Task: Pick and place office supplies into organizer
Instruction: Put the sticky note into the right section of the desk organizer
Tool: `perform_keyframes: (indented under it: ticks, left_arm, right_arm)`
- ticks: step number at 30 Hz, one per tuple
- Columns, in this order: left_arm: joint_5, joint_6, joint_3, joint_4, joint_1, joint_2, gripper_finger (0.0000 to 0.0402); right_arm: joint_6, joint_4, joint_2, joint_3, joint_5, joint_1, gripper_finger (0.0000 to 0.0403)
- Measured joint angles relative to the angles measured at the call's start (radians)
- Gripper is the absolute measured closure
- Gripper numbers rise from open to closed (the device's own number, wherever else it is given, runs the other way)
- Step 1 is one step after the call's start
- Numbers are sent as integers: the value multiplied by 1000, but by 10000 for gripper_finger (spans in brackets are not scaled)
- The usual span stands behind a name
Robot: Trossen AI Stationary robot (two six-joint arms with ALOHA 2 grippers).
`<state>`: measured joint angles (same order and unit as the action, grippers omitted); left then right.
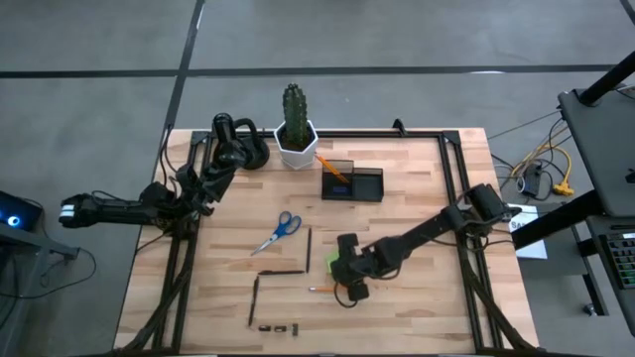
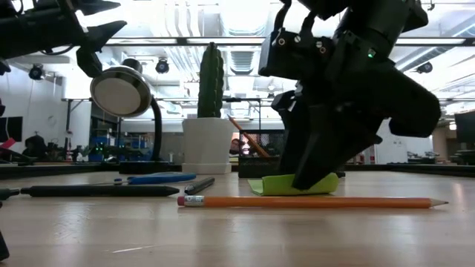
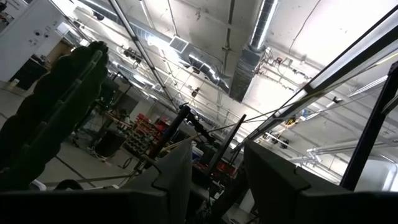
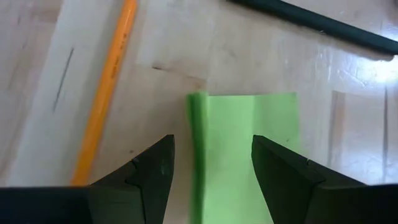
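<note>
Positioning my right gripper (image 4: pixel 211 163), jaws partly open, holding nothing, straddling lime-green sticky-note pad (image 4: pixel 245 149); next: closing squarely, lifting toward organizer (image 1: pixel 353 182).

Right gripper (image 4: pixel 211 162) down, jaws apart

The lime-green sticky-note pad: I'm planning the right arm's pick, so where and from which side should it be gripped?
Judging by its pose, across its two long side edges, from straight above. The lime-green sticky-note pad lies flat on the wooden table, too thin for a side approach. The open right gripper already hangs over it, one finger nearer the orange pencil.
</note>
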<state>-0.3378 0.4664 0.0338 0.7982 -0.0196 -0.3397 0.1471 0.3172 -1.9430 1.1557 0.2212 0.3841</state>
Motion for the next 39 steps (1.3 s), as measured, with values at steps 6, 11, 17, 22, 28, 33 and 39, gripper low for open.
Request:
perform_keyframes:
  ticks: [6, 11, 17, 22, 28, 33, 39]
  left_arm:
    - [0, 0, 0, 0, 0, 0, 272]
    - [0, 0, 0, 0, 0, 1, 272]
    - [0, -1, 0, 0, 0, 1, 272]
    - [0, -1, 0, 0, 0, 1, 272]
    - [0, -1, 0, 0, 0, 1, 272]
    - [0, -1, 0, 0, 0, 2, 272]
    - [0, -1, 0, 0, 0, 2, 272]
  right_arm:
    - [-52, 0, 0, 0, -12, -13, 202]
    - [-64, 1, -1, 0, -50, -20, 202]
    - [-64, 6, -1, -4, -64, -25, 202]
    - [-61, 5, -1, -16, -65, -30, 202]
    - [-61, 1, -1, -24, -70, -36, 202]
    - [-61, -2, -1, -25, -109, -43, 202]
    - [-61, -3, -1, -25, -125, -48, 202]
